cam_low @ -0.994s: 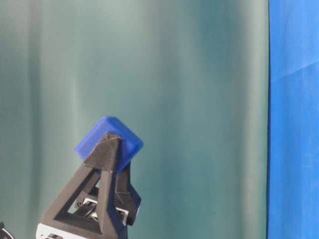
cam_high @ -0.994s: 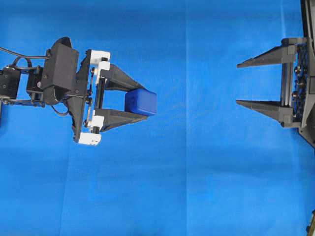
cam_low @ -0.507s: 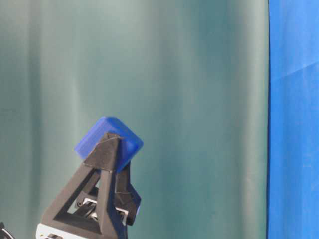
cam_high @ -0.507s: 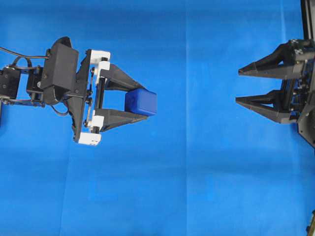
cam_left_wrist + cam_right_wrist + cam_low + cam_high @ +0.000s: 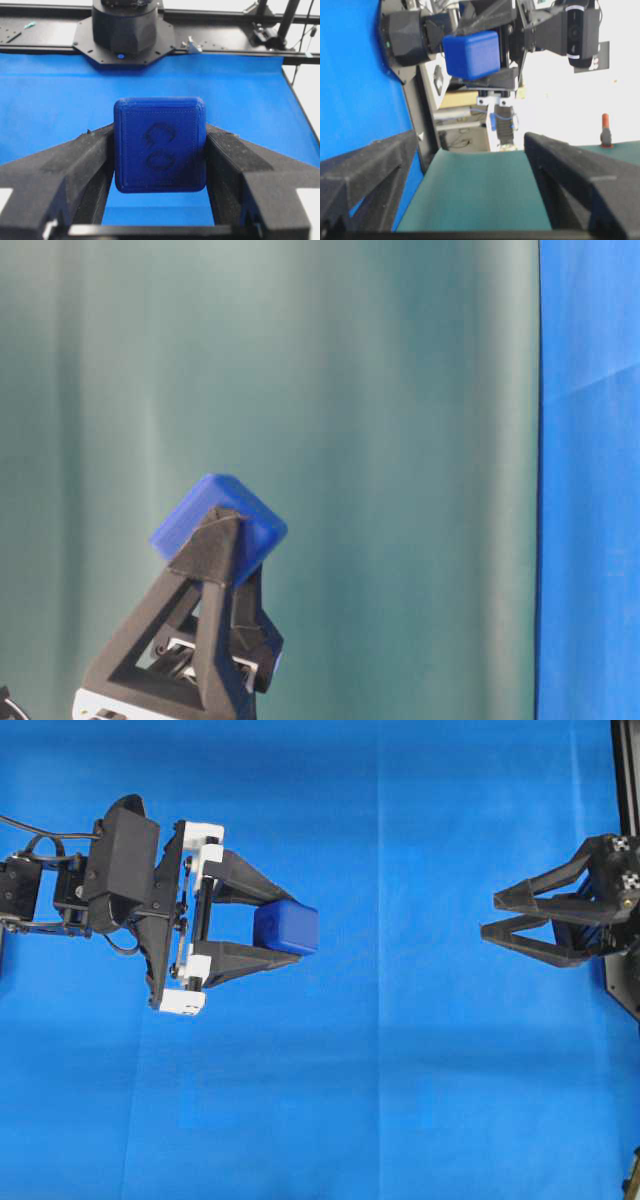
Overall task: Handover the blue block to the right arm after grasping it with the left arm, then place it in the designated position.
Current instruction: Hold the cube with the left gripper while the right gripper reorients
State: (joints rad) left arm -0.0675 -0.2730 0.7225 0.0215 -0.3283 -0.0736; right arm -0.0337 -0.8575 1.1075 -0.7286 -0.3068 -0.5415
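The left end effector [image 5: 283, 932], the one with the white brackets, has the blue block [image 5: 286, 928] pinched between the tips of its two black fingers [image 5: 245, 880]. The block sits right at the far end of that grip, one finger pressed against each side face, and it is lifted clear of the blue cloth [image 5: 400, 1100] on the counter. From the left wrist view the block [image 5: 160, 144] fills the gap between the fingers [image 5: 65, 175], squarely seated, with a faint curly mark showing on the face turned toward the camera. From table level the block [image 5: 218, 524] looks tilted, a corner up, perched atop the dark triangular finger [image 5: 205, 580] against a teal-green backdrop [image 5: 400, 440].

The right end effector [image 5: 488, 915] is out beyond the block's free end, well apart from it, with bare cloth between them. It points back toward the left end effector. Its fingers [image 5: 530, 896] stand spread wide with nothing between them, though from above they look close together because the wrist is rolled partly onto its side. Looking out along the right wrist view, the two dark fingers [image 5: 580, 170] frame the bottom of the picture, far apart, and the block [image 5: 471, 54] shows ahead and above them, held by the left end effector [image 5: 485, 55].
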